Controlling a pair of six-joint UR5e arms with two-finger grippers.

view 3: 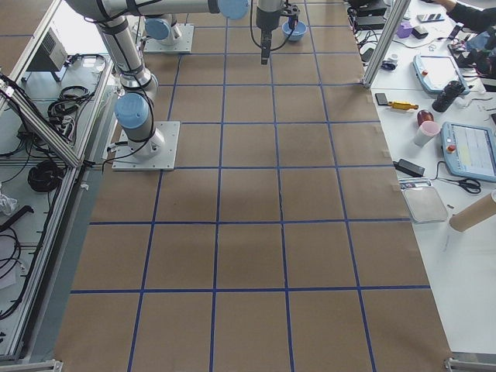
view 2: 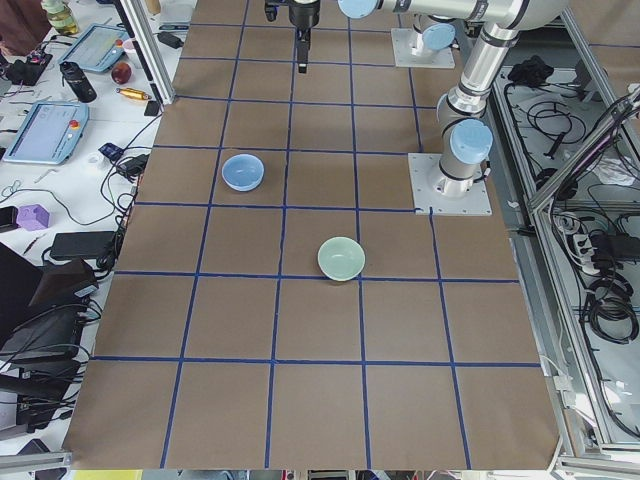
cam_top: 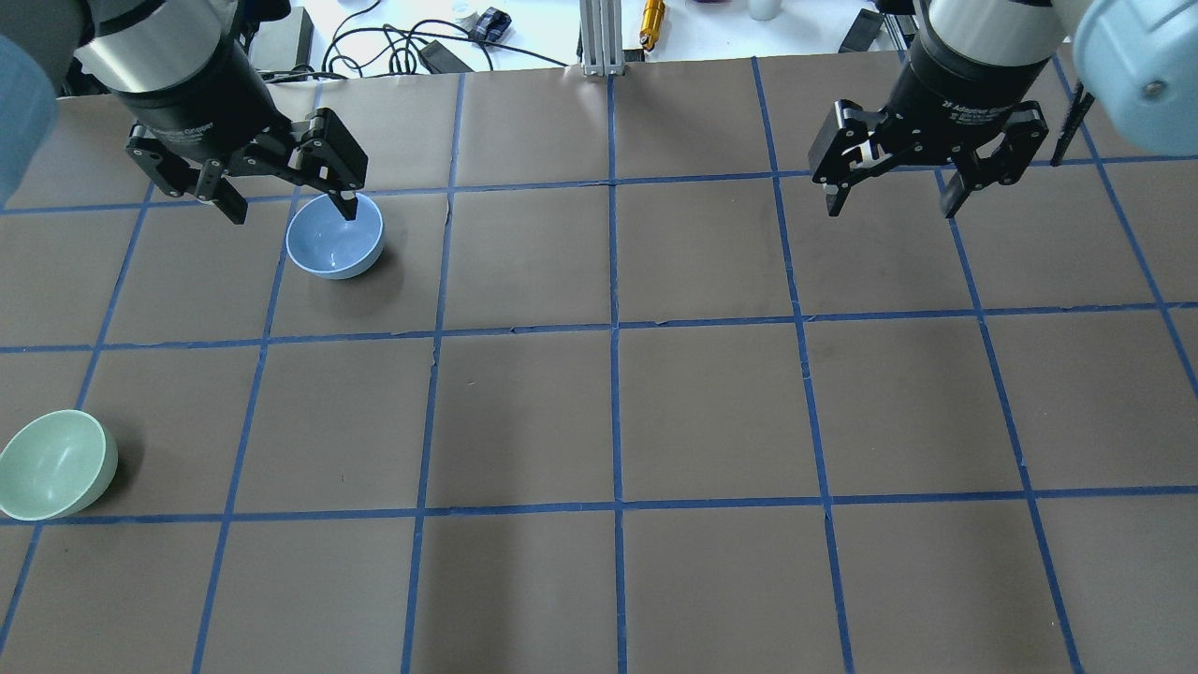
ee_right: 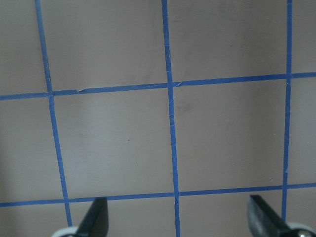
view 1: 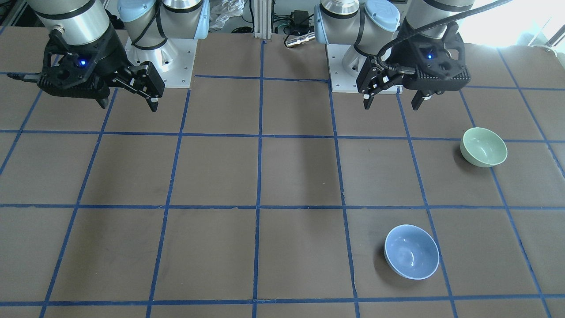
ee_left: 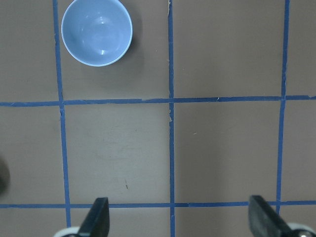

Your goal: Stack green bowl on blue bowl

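Note:
The green bowl [cam_top: 54, 464] sits upright at the table's near left edge; it also shows in the front view [view 1: 484, 146] and the left side view [view 2: 341, 258]. The blue bowl [cam_top: 334, 236] sits upright farther out on the left; it shows too in the front view [view 1: 411, 251], the left side view [view 2: 243, 172] and the left wrist view [ee_left: 97, 31]. My left gripper [cam_top: 288, 204] is open and empty, held high above the table near the base. My right gripper [cam_top: 889, 198] is open and empty, high on the right.
The brown table [cam_top: 618, 412] carries a blue tape grid. Cables and tools lie beyond its far edge [cam_top: 412, 42]. A metal post [cam_top: 599, 37] stands at the far middle. A side bench with tablets [view 3: 465, 147] runs along the far edge.

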